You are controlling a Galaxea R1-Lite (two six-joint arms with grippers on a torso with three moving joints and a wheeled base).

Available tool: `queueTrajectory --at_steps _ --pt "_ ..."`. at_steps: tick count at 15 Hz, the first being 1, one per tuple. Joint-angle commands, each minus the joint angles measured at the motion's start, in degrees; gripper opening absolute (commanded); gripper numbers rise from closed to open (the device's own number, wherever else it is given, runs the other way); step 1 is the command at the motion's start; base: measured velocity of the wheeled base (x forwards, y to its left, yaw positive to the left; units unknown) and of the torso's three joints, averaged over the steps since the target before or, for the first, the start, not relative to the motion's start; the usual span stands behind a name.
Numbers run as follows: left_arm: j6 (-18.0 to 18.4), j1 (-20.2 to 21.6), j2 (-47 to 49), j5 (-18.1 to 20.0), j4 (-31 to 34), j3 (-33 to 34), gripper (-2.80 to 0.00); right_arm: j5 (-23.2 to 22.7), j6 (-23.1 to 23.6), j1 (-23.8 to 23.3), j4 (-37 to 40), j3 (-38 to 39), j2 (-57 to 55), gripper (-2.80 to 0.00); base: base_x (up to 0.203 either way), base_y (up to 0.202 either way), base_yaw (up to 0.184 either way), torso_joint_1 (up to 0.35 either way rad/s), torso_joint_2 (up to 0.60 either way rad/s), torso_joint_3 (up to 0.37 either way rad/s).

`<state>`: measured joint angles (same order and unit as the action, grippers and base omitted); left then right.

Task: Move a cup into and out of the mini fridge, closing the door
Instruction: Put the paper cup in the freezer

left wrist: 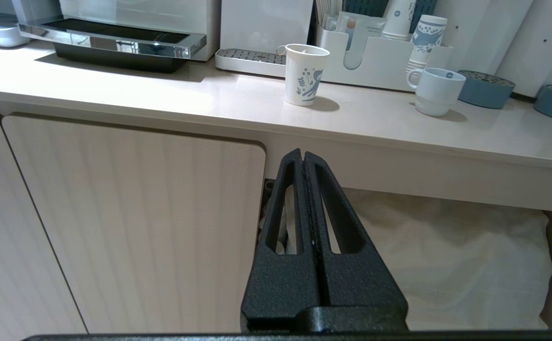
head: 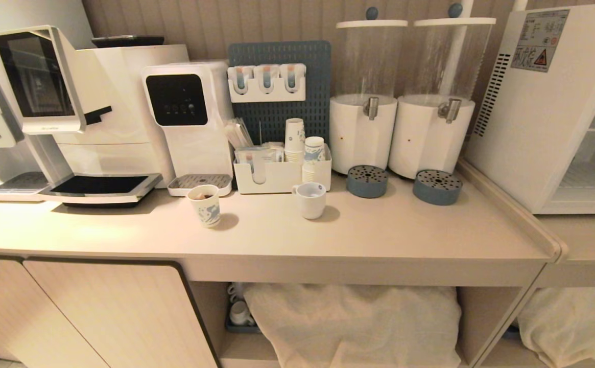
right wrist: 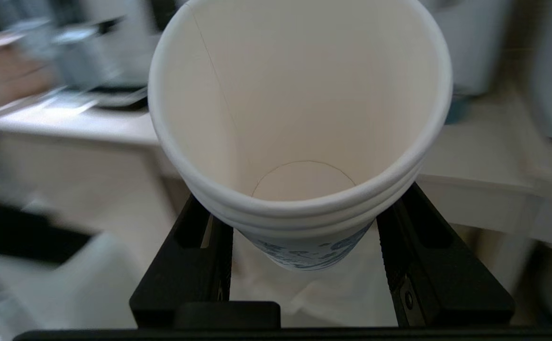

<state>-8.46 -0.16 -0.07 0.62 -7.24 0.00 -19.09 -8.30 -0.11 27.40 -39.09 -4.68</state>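
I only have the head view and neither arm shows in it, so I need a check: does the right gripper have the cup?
Observer: Yes. The right gripper is shut on the cup, clamping its blue-printed wall below the rim.
Operator: Anything inside it?
Observer: No, its bare bottom shows, and the rim is layered.
Operator: And the left gripper?
Observer: The left gripper is shut and empty, below the countertop edge, facing a cabinet door.

A short blue-printed paper cup point(head: 205, 205) stands on the desk point(head: 379, 235); a white mug point(head: 311, 200) sits apart; two blue drip trays point(head: 367, 181) beyond.
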Motion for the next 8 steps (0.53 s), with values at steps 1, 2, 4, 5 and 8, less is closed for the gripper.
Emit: queueTrajectory --at_steps 1,2,4,5,8 --pt "-0.07 -0.02 -0.19 -0.01 -0.05 2.29 -2.80 7.53 -0.18 0.27 -3.28 5.09 4.75 -2.80 0.000 0.000 0.000 0.000 0.00 0.000" --pt "-0.07 -0.02 -0.19 -0.01 -0.05 2.29 -2.80 9.51 -0.14 0.30 -9.40 10.49 4.70 -2.80 0.000 0.000 0.000 0.000 0.00 0.000" --pt "-0.07 -0.02 -0.19 -0.01 -0.05 2.29 -2.80 13.48 0.68 0.34 -21.90 22.28 4.64 -2.80 0.000 0.000 0.000 0.000 0.00 0.000" --pt "-0.07 -0.02 -0.19 -0.01 -0.05 2.29 -2.80 15.33 1.59 0.35 -27.85 27.74 4.63 -2.80 0.000 0.000 0.000 0.000 0.00 0.000" --pt "-0.07 -0.02 -0.19 -0.01 -0.05 2.29 -2.80 18.25 5.30 0.37 -35.17 39.19 4.60 -2.80 0.000 0.000 0.000 0.000 0.00 0.000"
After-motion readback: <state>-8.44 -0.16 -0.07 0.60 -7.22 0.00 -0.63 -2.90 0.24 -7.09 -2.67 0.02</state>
